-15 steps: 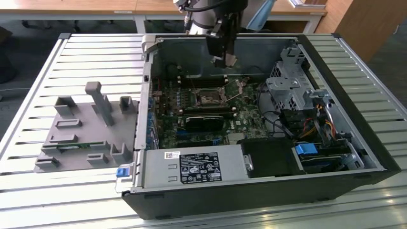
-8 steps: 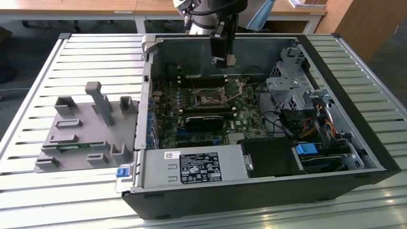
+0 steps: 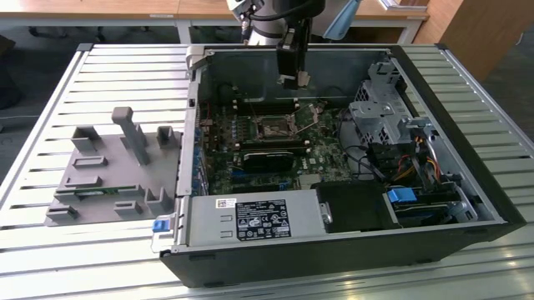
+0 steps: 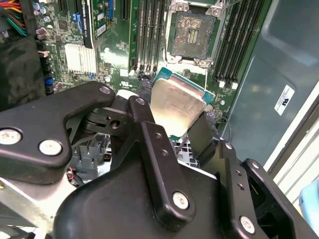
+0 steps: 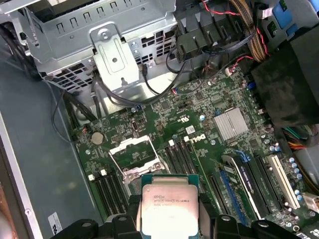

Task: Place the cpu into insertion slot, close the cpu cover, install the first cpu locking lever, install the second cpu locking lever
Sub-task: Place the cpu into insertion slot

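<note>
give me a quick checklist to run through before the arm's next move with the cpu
1. Cpu clamped in the gripper: ok, fingers press on two opposite edges.
2. Insertion slot unoccupied: ok, its dark centre is bare.
3. Cpu seated in the slot: not ok, it is held above the motherboard, apart from the slot.
4. Cpu squared to the slot: cannot tell.
5. Computer case open over the board: ok, no side panel in the way.
</note>
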Controlling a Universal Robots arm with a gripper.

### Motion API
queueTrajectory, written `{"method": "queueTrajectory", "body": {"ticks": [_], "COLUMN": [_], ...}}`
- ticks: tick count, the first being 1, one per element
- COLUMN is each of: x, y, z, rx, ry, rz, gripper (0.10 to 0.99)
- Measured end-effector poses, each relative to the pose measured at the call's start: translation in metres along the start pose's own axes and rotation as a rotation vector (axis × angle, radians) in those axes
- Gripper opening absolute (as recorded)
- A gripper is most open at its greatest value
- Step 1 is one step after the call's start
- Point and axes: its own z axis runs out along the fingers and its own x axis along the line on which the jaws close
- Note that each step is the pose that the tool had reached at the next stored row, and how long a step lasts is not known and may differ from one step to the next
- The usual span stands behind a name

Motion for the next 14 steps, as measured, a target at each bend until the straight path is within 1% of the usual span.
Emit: {"method": "queueTrajectory", "body": {"ticks": [3,8,14], "x": [0.0,0.0,0.0], "y": [0.0,0.0,0.0001], "z": [0.0,0.0001,0.0001], "rx": [0.0,0.001,0.001], "ry": [0.0004,0.0033,0.0054], "rz": [-0.003,-0.035,-0.058], "gripper": [0.541,0.541,0.541]}}
